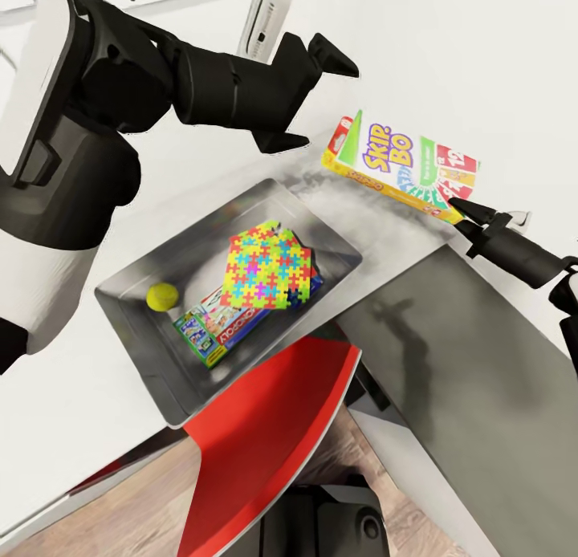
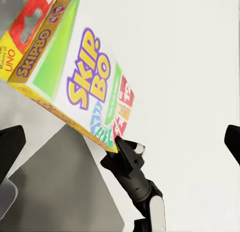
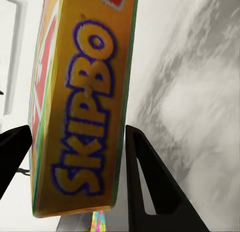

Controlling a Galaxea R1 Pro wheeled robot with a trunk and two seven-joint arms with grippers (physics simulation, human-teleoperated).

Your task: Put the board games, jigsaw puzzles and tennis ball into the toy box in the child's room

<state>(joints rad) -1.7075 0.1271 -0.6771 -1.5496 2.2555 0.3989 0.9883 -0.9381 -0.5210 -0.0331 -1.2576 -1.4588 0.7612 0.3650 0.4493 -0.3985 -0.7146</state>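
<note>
**Skip-Bo to toy box: last game box in transit**

Toy box [image 1: 265,200] on the bench [image 1: 449,356] already holds the jigsaw puzzles [image 1: 269,268], Monopoly box [image 1: 217,326] and tennis ball [image 1: 162,296]. Skip-Bo box [image 1: 399,165] hangs up-right of the toy box, clear of its rim, long axis running away from it, face tilted up. Right pincer [image 1: 464,213] pinches its far corner, narrow gap. Left pincer [image 1: 309,91] wide open, empty. Advice: carry over the rim, flatten, lower before release.
</note>
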